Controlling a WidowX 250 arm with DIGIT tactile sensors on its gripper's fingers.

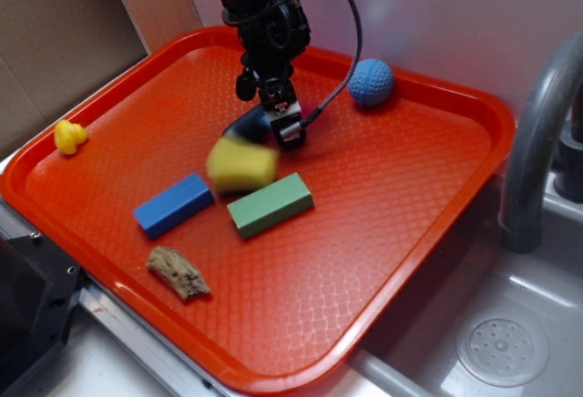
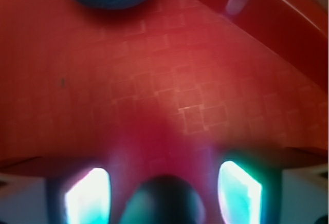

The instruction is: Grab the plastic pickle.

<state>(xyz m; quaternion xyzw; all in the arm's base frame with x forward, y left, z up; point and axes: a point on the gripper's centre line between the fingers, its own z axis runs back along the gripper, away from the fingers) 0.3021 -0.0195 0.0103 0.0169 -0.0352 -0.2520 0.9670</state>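
Observation:
The plastic pickle (image 1: pixel 246 125), dark teal-grey with a rounded end, lies on the red tray (image 1: pixel 392 197) near its far middle. My gripper (image 1: pixel 267 110) hangs straight over it, pointing down. In the wrist view the pickle's rounded end (image 2: pixel 163 203) sits between my two bright fingers (image 2: pixel 87 196), with a strip of tray showing on each side of it. The jaws stand open around it and do not touch it.
A yellow sponge (image 1: pixel 240 163), blurred, sits just in front of the pickle. A green block (image 1: pixel 271 204), a blue block (image 1: pixel 173 205) and a rough brown chunk (image 1: pixel 178 272) lie nearer the front. A blue ball (image 1: pixel 371 82) is at the back, a yellow duck (image 1: pixel 69 136) at left, and a sink with a faucet (image 1: pixel 533 142) at right.

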